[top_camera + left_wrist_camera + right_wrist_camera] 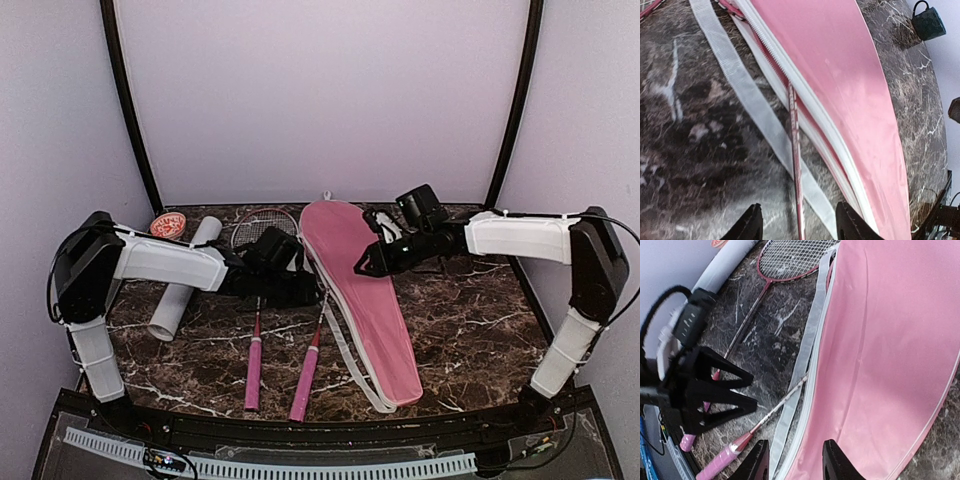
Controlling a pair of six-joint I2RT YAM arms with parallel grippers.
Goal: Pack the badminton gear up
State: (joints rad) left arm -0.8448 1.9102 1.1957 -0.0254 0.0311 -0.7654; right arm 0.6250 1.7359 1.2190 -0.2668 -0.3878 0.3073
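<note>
**Pink racket cover** (370,300) lies mid-bench (470,330), its left edge open. One racket (306,380) appears head-in, with its handle protruding. The second racket (253,375) and the white cardboard tube (180,290) lie outside to the left, unpacked. No shuttlecocks are visible. Left gripper (799,215): jaws apart, astride the inserted racket's shaft. Right gripper (796,450): jaws apart over the cover's edge.

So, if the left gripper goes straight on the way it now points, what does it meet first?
The left gripper would likely meet the red racket shaft first; it lies in line between the open fingers, crossing the white strap beside the pink cover. Depth is unclear.
</note>
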